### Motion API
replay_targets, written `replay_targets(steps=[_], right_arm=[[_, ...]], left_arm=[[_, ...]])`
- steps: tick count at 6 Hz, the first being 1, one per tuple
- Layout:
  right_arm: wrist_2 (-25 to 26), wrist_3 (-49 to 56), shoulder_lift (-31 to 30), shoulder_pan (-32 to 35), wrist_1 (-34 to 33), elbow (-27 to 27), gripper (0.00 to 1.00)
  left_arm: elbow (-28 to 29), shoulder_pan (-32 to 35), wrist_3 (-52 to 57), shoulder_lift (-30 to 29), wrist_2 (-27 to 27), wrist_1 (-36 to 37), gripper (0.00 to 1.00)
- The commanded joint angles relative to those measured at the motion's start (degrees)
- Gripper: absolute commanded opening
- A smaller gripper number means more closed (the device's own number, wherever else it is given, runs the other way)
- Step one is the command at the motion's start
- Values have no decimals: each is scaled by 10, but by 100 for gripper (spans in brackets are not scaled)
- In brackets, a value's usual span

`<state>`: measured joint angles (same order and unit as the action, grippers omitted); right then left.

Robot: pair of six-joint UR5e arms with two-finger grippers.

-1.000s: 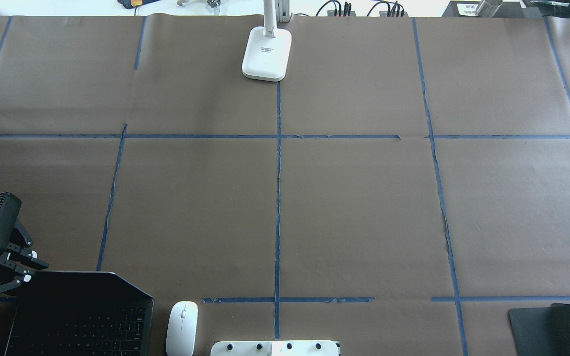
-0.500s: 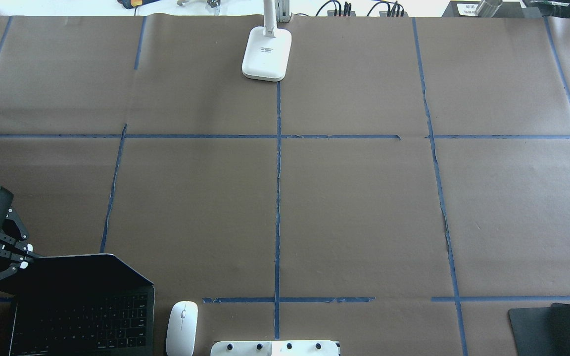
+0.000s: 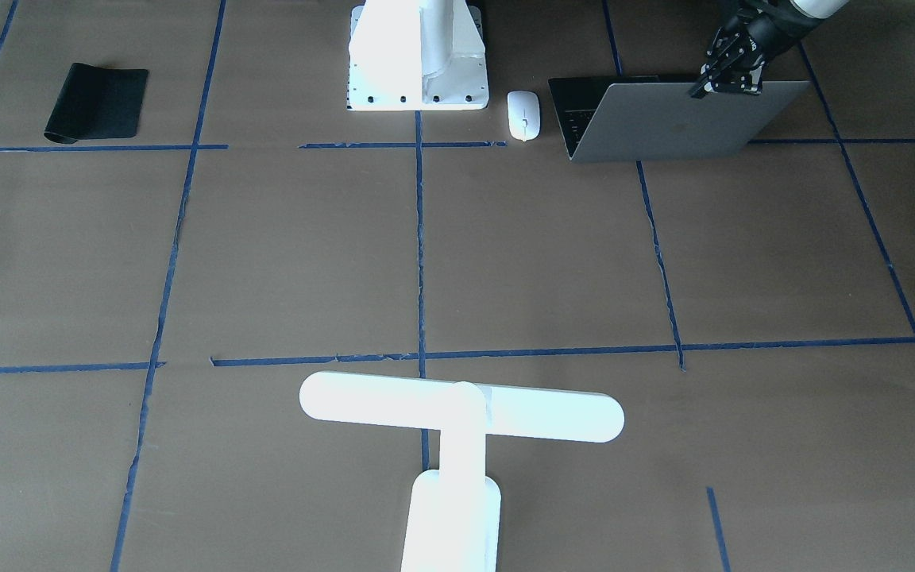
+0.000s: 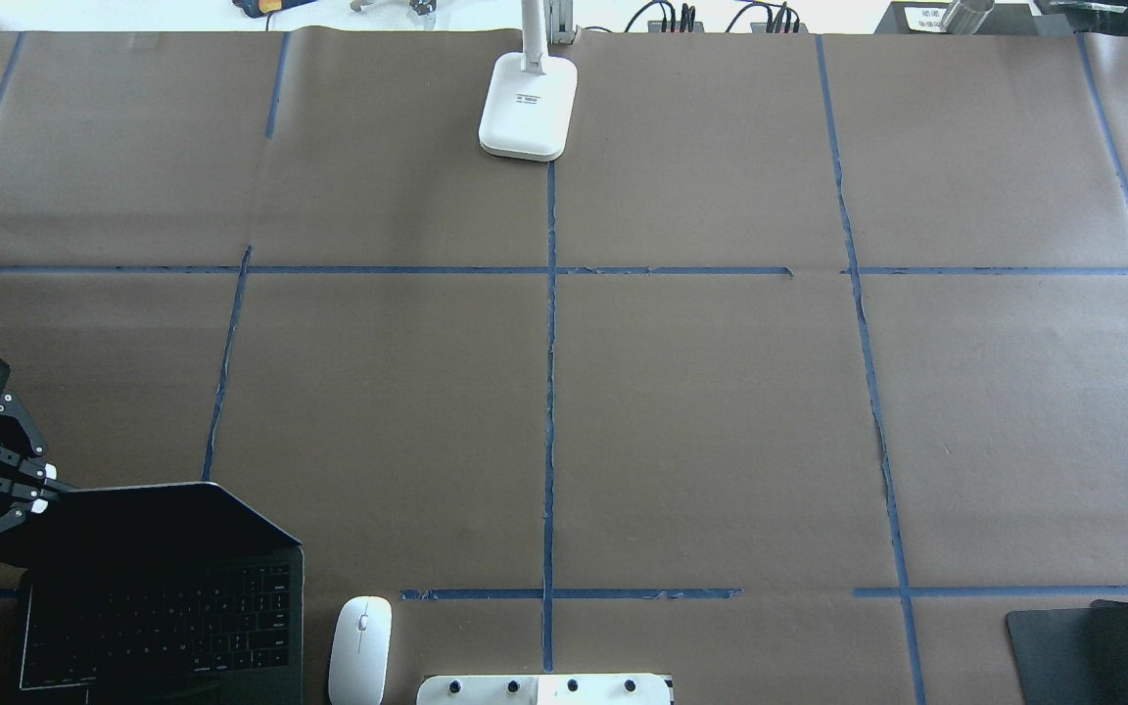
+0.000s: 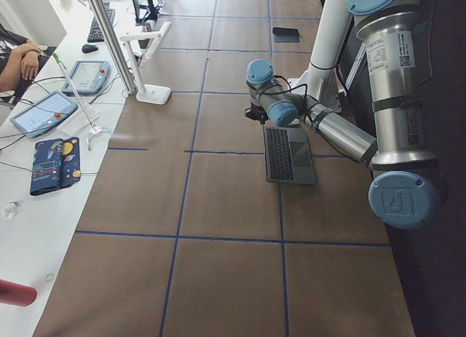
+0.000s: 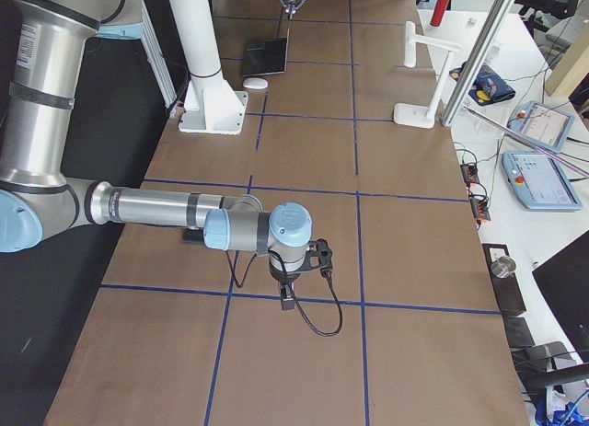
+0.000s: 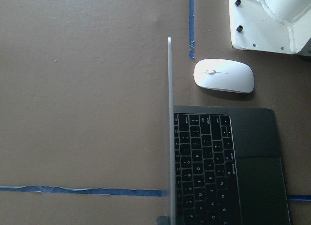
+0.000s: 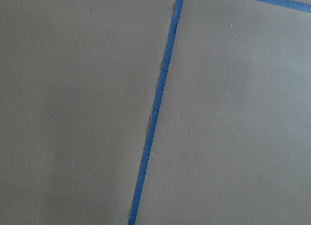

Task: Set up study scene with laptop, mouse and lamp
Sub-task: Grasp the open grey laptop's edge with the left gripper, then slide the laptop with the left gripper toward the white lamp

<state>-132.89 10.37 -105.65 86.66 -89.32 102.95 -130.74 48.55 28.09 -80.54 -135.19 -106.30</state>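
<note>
The dark-grey laptop (image 4: 153, 617) stands at the near left of the table with its lid (image 3: 680, 119) raised partway. My left gripper (image 4: 40, 497) is shut on the lid's top edge near its middle, as the front-facing view (image 3: 723, 86) also shows. The lid appears edge-on in the left wrist view (image 7: 169, 128), with the keyboard to its right. The white mouse (image 4: 360, 646) lies just right of the laptop. The white lamp (image 3: 461, 405) stands at the far middle edge. My right gripper (image 6: 287, 295) points down at bare paper; it is open.
A black mouse pad (image 4: 1083, 651) lies at the near right. The white pedestal (image 4: 544, 690) stands at the near middle, close to the mouse. Blue tape lines (image 4: 550, 392) divide the brown paper. Tablets and cables lie beyond the far edge (image 5: 44, 111).
My left gripper has risen and drawn slightly left with the lid's edge. The lid stands more open, and more of the keyboard shows.
</note>
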Motion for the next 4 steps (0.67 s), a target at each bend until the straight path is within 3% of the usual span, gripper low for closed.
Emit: replay_targets(steps=[1, 4], right_arm=[[0, 0, 0, 0, -1, 0, 100], [0, 0, -1, 0, 0, 1, 100]], left_arm=[[6, 9, 34, -101, 3, 111, 0], [63, 40, 44, -212, 5, 150, 0]])
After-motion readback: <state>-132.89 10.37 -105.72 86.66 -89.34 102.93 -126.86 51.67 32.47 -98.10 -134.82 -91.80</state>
